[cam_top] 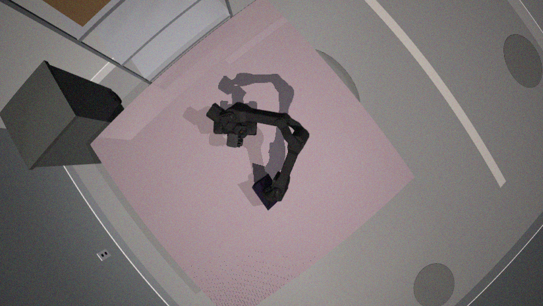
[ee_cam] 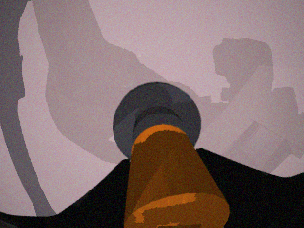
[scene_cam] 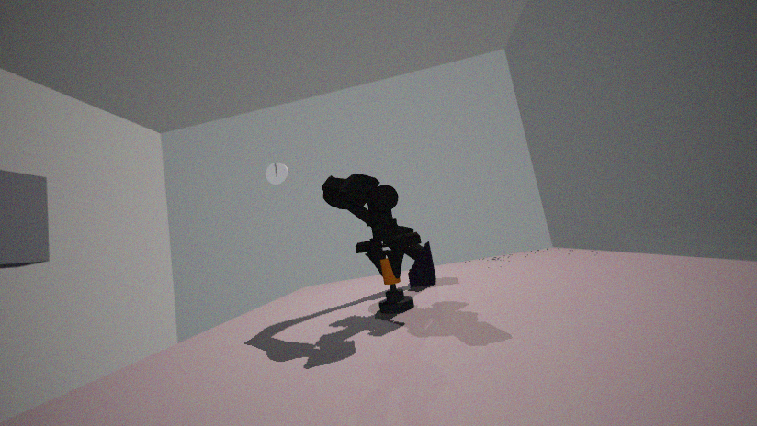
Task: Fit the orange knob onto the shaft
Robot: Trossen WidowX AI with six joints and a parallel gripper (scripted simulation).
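Observation:
The orange knob (scene_cam: 389,272) (ee_cam: 165,169) is held above the round dark pedestal (scene_cam: 396,305) (ee_cam: 129,107). My gripper (scene_cam: 389,267) (ee_cam: 164,160) is shut on the knob, with a dark finger on either side of it. A short piece of the dark shaft (scene_cam: 392,286) shows between the knob's lower end and the pedestal's raised middle in the exterior view. The knob's lower end is at the shaft's top; whether the shaft's tip is inside the hole is hidden. The flat sides of the hole and the shaft are not visible. In the top view the arm hides the knob.
The arm's base bracket (cam_top: 261,188) (scene_cam: 423,269) stands on the pink table top (cam_top: 171,197) (scene_cam: 582,338) near the pedestal. Shadows of the arm fall across the table around the pedestal. A grey box-like block (cam_top: 37,113) stands beyond the table's left corner in the top view.

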